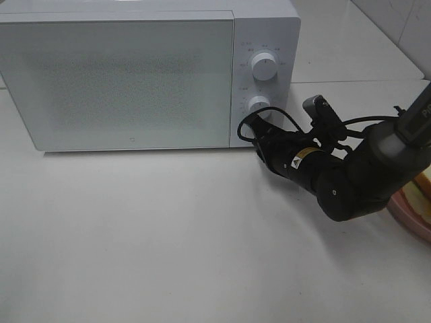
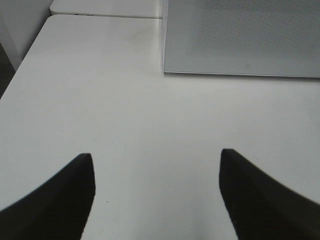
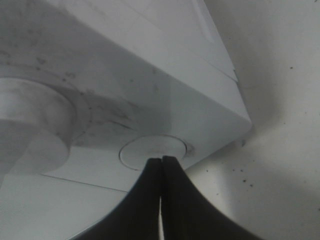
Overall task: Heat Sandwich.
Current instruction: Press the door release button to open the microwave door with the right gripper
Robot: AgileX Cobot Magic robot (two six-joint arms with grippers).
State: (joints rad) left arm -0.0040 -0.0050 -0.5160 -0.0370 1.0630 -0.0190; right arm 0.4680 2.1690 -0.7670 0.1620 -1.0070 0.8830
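From the high camera, the boxy white microwave oven [image 1: 135,74] shows grey print around its two round white dials [image 1: 264,66], too small to read. The white-bread sandwich [image 1: 424,183] on its round pink plate [image 1: 406,217] is cut off at the right edge, partly behind the arm.

Left wrist view: the left gripper [image 2: 156,153] hovers over the white desk [image 2: 150,100], jaws released and empty.

Right wrist view: the right gripper [image 3: 161,160] has its jaws clenched on nothing, tips seemingly touching a round white button [image 3: 152,150].

The boxy white microwave oven [image 1: 266,27] has a grey, finely dotted door panel [image 1: 121,81] and white round knobs [image 1: 264,66]. At the black fingers [image 3: 142,200] of the right gripper [image 3: 161,161] is a white round button [image 3: 150,149]. Beneath the left gripper [image 2: 156,152], also black, the tabletop [image 1: 168,235] is plain white. The round plate [image 1: 412,222] is pink and the sandwich [image 1: 424,183] tan and yellow.
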